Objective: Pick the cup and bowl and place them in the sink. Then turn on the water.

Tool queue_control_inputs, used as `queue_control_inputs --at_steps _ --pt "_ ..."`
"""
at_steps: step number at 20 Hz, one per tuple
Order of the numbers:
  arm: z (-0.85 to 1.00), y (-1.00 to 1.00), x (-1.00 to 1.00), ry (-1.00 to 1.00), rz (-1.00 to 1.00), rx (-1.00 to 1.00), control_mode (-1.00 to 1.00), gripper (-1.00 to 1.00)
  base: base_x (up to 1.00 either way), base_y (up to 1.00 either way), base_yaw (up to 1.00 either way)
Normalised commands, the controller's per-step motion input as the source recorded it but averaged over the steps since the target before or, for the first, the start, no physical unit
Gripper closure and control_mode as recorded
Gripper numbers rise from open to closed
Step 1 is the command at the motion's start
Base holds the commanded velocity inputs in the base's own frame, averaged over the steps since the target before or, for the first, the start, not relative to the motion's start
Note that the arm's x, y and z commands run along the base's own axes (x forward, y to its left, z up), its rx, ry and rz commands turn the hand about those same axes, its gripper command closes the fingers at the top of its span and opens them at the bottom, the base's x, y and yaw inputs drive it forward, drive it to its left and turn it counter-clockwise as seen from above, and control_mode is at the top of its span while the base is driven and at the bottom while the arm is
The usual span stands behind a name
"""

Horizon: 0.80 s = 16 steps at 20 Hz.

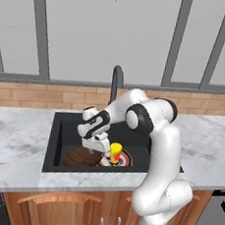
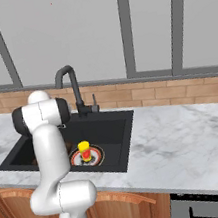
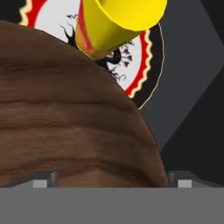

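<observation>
Gripper (image 1: 96, 147) jaws spread wide above wooden bowl (image 3: 65, 122) in black sink (image 1: 58, 128); yellow cup (image 2: 85, 150) upright on patterned plate; no readable writing.

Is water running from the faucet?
No, the faucet spout shows no stream above the sink.

Matte black rectangular sink (image 2: 116, 153) set in white marble counter (image 2: 187, 140). Small yellow cup (image 2: 84, 151) upright on red-and-white plate. Black gooseneck faucet (image 2: 71, 87) behind. White arm (image 2: 50, 152) at left.
</observation>
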Motion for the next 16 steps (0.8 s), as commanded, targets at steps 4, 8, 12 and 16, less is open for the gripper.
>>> queue_control_inputs --at_steps 4,8,12,16 --pt "0.17 0.03 -0.01 0.0 0.0 0.0 -1.0 -1.0 0.0 0.0 0.0" --pt "0.22 -0.02 -0.08 0.0 0.0 0.0 -1.0 -1.0 0.0 0.0 0.0" --pt "0.22 -0.05 -0.06 0.0 0.0 0.0 -1.0 -1.0 0.0 0.0 0.0" --pt "0.29 -0.01 -0.05 0.0 0.0 0.0 -1.0 -1.0 0.0 0.0 0.0"
